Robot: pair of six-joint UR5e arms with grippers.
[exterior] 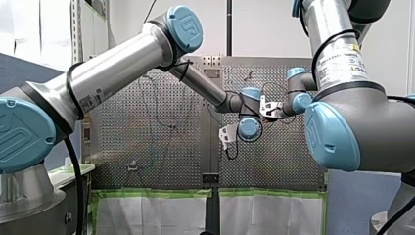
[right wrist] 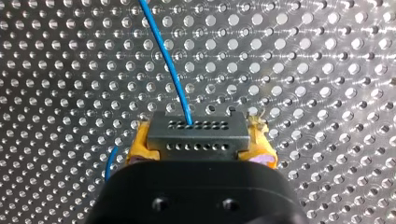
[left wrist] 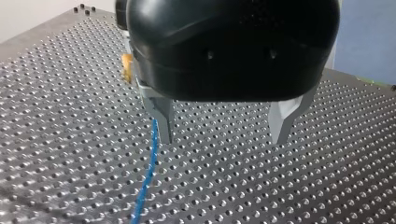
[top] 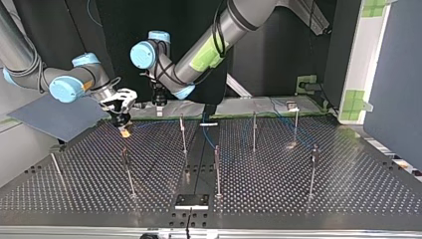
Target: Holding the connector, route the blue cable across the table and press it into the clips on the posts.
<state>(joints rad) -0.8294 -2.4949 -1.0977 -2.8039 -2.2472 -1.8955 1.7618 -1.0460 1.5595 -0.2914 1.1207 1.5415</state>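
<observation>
In the right wrist view a black connector (right wrist: 196, 131) with rows of small holes sits between the yellow pads (right wrist: 142, 144) of my right gripper (right wrist: 201, 151), which is shut on it. The blue cable (right wrist: 166, 60) leaves the connector and curves away over the perforated table. In the top view my right gripper (top: 122, 124) hangs low over the table at the back left. My left gripper (top: 158, 107) is just beside it, nearer the middle. Its metal fingers (left wrist: 164, 122) stand open just above the table with nothing between them; the blue cable (left wrist: 148, 172) runs past the outside of one finger.
Several thin upright posts stand on the perforated table (top: 278, 189), among them a back one (top: 182, 132), a middle one (top: 217, 169) and a right one (top: 312, 172). A small black plate (top: 191, 201) lies at the top view's near edge. A grey panel (top: 54, 117) leans at its left.
</observation>
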